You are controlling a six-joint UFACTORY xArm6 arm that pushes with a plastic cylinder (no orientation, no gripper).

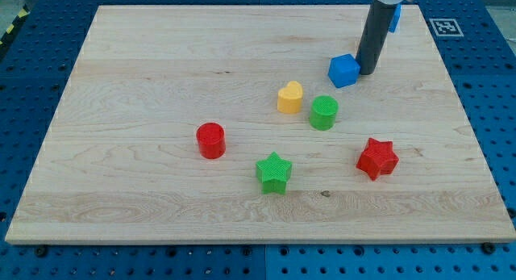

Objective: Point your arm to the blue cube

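The blue cube (343,70) sits on the wooden board (161,86) at the upper right. My tip (367,72) is at the end of the dark rod, which comes down from the view's top. The tip stands right beside the cube's right side, touching or nearly touching it. Another blue block (394,18) peeks out behind the rod near the board's top edge; its shape is mostly hidden.
A yellow heart-shaped block (290,97) and a green cylinder (324,112) lie just below the cube. A red cylinder (211,140), a green star (273,173) and a red star (377,158) lie lower on the board.
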